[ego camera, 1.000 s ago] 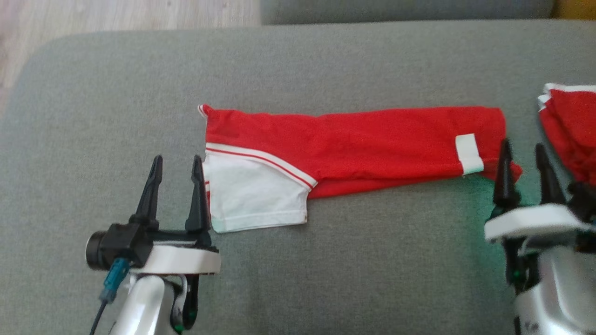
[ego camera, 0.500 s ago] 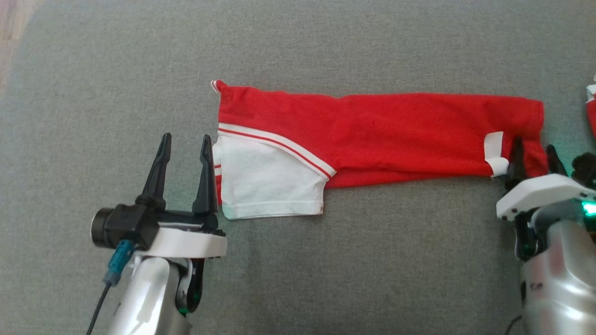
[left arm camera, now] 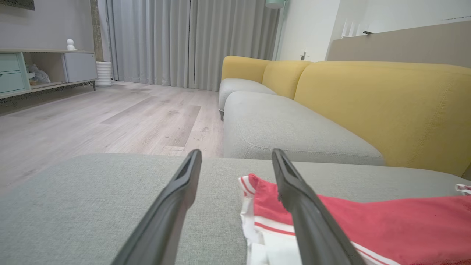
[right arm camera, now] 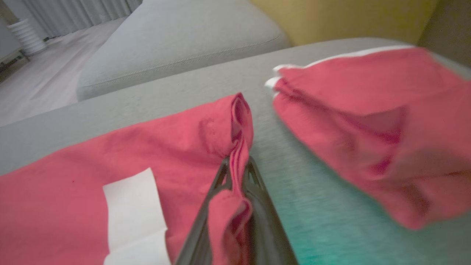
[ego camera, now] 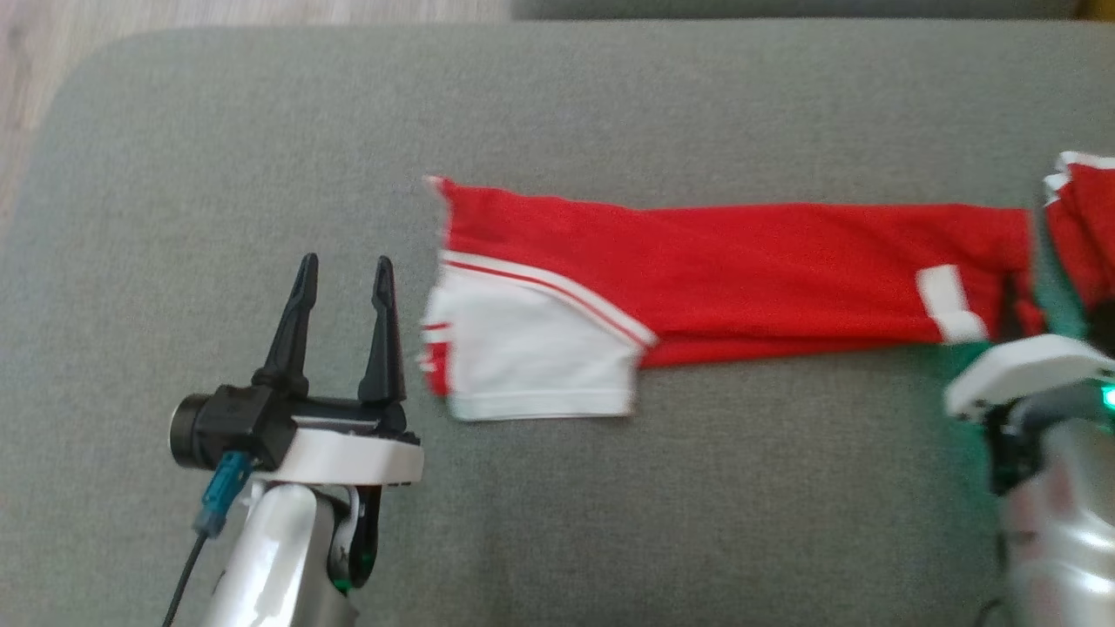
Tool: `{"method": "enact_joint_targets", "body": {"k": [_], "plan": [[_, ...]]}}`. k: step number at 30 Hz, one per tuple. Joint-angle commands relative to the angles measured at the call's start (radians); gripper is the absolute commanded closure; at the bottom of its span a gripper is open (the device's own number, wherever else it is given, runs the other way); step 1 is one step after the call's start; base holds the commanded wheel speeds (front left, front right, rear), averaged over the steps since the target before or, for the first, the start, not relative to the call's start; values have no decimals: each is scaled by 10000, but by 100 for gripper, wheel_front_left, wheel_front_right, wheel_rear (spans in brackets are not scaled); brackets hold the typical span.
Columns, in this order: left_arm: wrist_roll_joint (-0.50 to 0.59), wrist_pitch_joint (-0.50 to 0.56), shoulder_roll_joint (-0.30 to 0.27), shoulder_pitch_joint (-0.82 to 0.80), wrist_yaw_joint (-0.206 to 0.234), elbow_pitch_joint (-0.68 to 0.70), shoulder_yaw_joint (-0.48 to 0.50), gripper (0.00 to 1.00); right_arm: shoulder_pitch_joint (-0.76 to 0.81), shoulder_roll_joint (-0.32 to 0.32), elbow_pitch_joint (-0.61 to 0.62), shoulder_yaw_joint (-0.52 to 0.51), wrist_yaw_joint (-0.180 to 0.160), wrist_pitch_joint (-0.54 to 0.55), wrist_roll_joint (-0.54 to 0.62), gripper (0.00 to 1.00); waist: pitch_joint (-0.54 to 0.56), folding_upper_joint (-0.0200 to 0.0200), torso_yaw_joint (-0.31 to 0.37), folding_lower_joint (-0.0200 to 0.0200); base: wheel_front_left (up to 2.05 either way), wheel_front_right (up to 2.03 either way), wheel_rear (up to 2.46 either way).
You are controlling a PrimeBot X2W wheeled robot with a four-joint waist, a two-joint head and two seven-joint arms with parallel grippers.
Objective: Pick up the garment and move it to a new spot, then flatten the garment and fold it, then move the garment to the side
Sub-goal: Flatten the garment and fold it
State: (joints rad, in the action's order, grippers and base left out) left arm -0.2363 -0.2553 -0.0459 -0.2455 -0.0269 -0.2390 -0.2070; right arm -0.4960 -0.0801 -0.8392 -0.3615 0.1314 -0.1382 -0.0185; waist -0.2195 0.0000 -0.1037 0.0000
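Note:
The garment (ego camera: 740,261) lies folded into a long red strip across the grey cushion (ego camera: 610,522), with a white panel at its left end. My left gripper (ego camera: 344,261) stands open just left of that white end, apart from it; in the left wrist view, the left gripper (left arm camera: 235,152) has the garment (left arm camera: 368,221) beside its right finger. My right gripper (ego camera: 1015,305) sits at the strip's right end, mostly hidden under its wrist. In the right wrist view the right gripper (right arm camera: 237,162) is shut on a bunched red edge of the garment (right arm camera: 147,154).
A second red garment (ego camera: 1084,226) lies folded at the cushion's right edge, close to my right gripper, and shows again (right arm camera: 368,121). Wooden floor (ego camera: 26,87) lies past the cushion's far left corner. Another grey seat (left arm camera: 287,132) and a yellow sofa back (left arm camera: 386,103) stand behind.
My right gripper has shut on the garment's right edge. A small gap has opened between the white end and my left gripper. The head camera has shifted.

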Motion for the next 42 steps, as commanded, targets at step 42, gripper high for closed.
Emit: {"method": "enact_joint_targets", "body": {"k": [42], "plan": [[260,-65,-45,-60,-201,218,1,0,-450,297,1291,6071,-7,-112,-4147,100,1093,0,-2535,0,0,0,0]]}}
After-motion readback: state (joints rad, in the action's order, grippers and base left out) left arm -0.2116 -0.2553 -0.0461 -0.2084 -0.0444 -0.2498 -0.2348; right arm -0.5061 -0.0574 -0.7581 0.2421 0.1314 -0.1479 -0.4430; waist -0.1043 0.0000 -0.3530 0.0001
